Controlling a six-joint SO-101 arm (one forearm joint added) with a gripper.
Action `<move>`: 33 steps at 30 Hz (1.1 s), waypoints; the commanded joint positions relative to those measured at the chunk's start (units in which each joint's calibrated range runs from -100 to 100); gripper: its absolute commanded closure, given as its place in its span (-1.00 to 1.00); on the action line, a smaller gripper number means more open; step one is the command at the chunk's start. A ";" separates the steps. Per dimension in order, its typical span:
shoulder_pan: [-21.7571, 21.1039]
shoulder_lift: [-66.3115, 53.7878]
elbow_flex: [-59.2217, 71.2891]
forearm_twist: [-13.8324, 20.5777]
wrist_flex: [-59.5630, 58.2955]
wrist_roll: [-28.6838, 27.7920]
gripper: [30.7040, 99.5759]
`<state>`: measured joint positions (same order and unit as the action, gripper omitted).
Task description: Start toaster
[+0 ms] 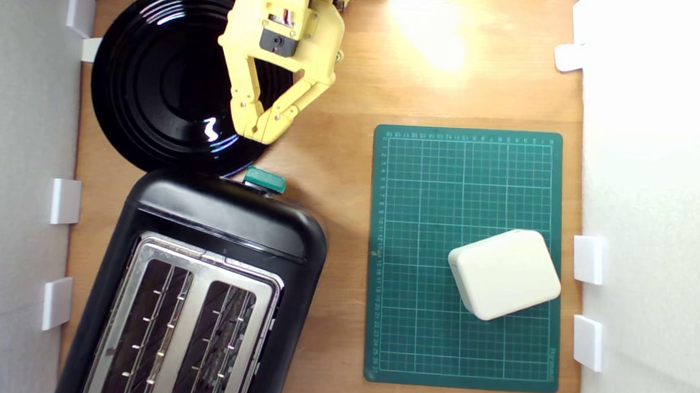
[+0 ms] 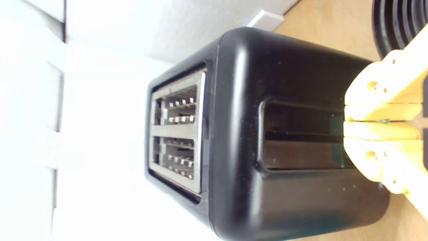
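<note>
Overhead, gripper (image 1: 257, 134) pressed together above plate (image 1: 154, 76); toaster (image 1: 205, 273) lever (image 1: 264, 180) near.

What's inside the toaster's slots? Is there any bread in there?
Looking into the toaster from above, both slots show only thin wire guides and dark space, with no bread. The bottom of each slot is too dark to see.

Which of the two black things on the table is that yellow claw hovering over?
The round black plate. In the exterior view the tool sits over the plate's rim, short of the black toaster and its green lever.
</note>
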<state>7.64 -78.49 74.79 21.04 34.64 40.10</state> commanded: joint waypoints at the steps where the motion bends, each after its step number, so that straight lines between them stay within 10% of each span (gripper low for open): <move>1: -0.10 -10.85 5.31 -0.31 0.09 -0.23 0.98; 25: 2.05 -20.93 24.30 -2.65 8.32 -5.95 0.98; 33: 2.60 -20.93 24.85 -8.56 14.48 -4.43 0.98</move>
<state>9.81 -98.50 98.70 13.14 47.06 35.15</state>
